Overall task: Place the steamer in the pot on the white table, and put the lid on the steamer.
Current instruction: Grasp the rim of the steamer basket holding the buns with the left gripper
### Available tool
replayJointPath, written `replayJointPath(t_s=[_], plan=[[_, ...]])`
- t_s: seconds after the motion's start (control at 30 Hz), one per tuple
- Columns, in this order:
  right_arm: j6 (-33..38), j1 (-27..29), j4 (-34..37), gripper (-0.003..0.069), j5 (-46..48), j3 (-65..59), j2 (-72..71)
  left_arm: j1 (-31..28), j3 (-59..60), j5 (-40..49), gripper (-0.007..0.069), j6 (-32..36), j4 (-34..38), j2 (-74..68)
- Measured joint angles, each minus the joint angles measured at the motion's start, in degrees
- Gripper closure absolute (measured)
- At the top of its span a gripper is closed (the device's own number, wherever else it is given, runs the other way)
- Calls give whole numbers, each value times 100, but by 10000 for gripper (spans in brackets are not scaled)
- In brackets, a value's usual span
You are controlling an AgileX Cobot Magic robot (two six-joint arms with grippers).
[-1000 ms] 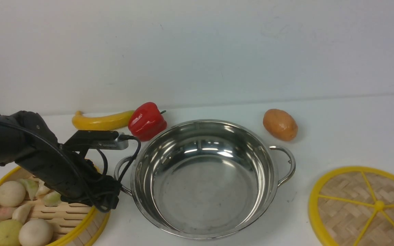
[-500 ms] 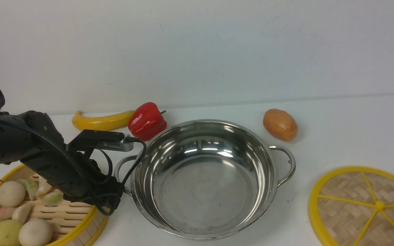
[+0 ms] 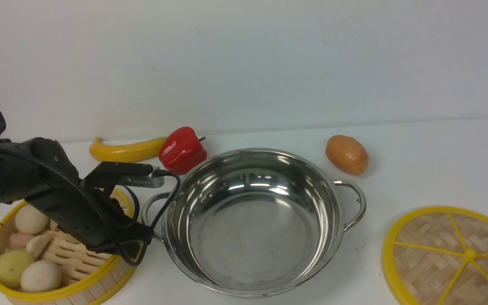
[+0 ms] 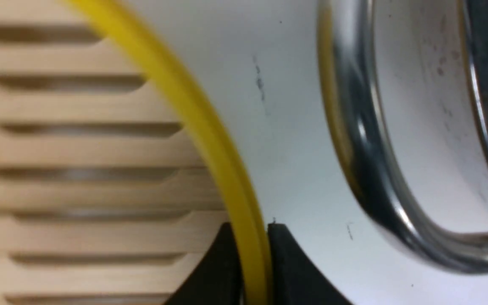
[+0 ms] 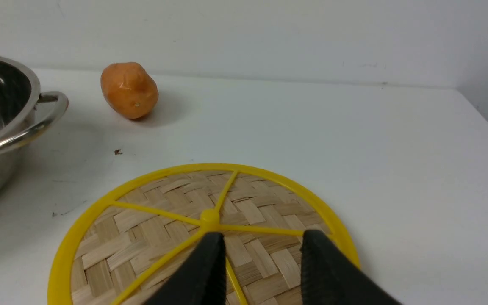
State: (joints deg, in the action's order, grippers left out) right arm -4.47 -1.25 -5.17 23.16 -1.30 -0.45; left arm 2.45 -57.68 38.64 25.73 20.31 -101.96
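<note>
Steamer is sitting at the far left of the white table, its near edge almost running out of the front view. Its buns are crowding the left side. The left gripper is clamping the steamer's yellow rim on the side facing the pot, one finger inside and one outside. Only a narrow strip of bare table is separating that rim from the pot's left handle. The pot is standing empty mid-table, with a banana and a red pepper lying just behind its left side.

Wider bare table is opening between the right handle and the lid, which is lying flat and running off the front view's corner. The right gripper is hovering nearly level at the near side of the lid with fingers apart and nothing between them.

A second ago the left jaws were standing wide. Now they are pinching the rim, and the steamer is showing higher and further right, while pot and lid are lying as before.
</note>
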Motion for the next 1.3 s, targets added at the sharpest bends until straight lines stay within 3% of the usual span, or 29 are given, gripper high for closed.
replayJointPath(t_s=[0.3,0.67,0.9,1.3], plan=[[0,0,0,418,0,0,0,5,-5,-57,587,-62,-104,0],[0,0,0,418,0,0,0,5,-28,61,591,-1057,-636,0],[0,0,0,418,0,0,0,5,-41,327,594,-1286,-899,42],[0,0,0,418,0,0,0,5,-817,1985,594,-1406,-1072,295]])
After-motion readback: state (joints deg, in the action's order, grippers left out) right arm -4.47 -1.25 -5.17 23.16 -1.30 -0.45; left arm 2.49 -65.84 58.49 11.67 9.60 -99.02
